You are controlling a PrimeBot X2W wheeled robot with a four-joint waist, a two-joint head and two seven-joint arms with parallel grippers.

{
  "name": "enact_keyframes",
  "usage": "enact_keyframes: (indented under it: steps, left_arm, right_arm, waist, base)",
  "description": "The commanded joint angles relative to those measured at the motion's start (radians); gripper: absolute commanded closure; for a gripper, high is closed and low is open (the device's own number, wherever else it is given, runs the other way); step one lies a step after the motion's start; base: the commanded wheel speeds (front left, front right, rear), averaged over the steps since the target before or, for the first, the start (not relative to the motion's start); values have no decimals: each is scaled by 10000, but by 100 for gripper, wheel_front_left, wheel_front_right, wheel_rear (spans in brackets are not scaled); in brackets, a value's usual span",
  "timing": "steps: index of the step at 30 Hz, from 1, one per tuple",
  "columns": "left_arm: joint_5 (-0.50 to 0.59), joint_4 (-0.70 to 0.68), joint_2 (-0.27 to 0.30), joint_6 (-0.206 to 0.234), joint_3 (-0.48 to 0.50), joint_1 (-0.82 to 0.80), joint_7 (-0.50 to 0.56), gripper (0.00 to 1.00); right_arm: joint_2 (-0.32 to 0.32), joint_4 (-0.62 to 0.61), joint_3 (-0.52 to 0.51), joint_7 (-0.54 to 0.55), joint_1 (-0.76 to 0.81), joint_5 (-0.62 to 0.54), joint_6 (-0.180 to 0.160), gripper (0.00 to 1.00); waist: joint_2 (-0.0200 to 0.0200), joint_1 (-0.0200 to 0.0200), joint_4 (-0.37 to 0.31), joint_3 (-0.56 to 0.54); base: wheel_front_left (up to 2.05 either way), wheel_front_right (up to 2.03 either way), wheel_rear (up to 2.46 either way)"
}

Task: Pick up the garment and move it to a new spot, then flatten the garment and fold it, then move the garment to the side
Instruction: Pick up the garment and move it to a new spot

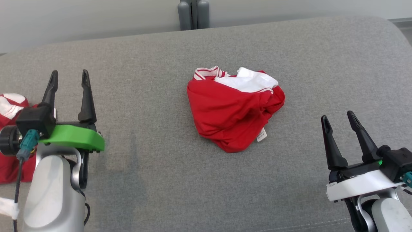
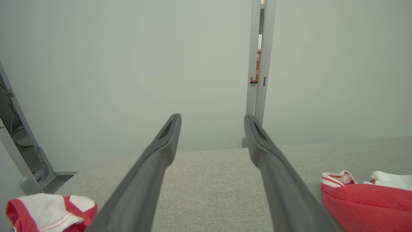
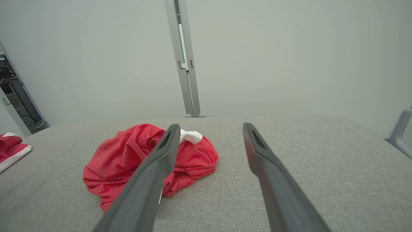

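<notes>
Left tool (image 1: 70, 72) partly hides a second red garment (image 1: 8, 167), cropped at left.

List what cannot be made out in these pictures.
Crumpled red and white garment: head view, its own folds hide its kind and shape.
Small white label: head view, print too small to read.
Second red and white cloth: head view, cut by the left edge, partly behind the left gripper.

bare grey padded surface (image 1: 161, 174) rings the crumpled red garment (image 1: 231, 119) on every side, so approach is open. a second red-and-white cloth (image 1: 11, 106) sits at the left edge, beside the left claw (image 1: 70, 73). the far right lies bare.
</notes>
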Motion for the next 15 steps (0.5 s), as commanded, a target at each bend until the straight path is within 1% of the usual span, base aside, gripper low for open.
enact_keyframes:
  steps: [1,9,11,15]
  left_arm:
    - [9,-143,-50,-31,37,395,-6,0]
    - [-114,-826,-137,-38,245,2091,-8,0]
    - [-278,-1022,-231,2,406,2441,-8,0]
    - [-224,-1321,-315,56,452,3090,-8,0]
  right_arm:
    - [52,71,11,-97,89,-9,-5,0]
    - [180,402,24,-155,377,-38,-5,0]
    - [216,454,24,-164,456,-55,-5,0]
    - [301,532,-37,-167,581,-61,-5,0]
  waist:
    - [0,0,-135,-337]
    - [0,0,-60,-839]
    - [0,0,-33,-944]
    - [0,0,63,-1139]
  base:
    - [0,0,0]
    - [0,0,0]
    - [0,0,0]
    - [0,0,0]
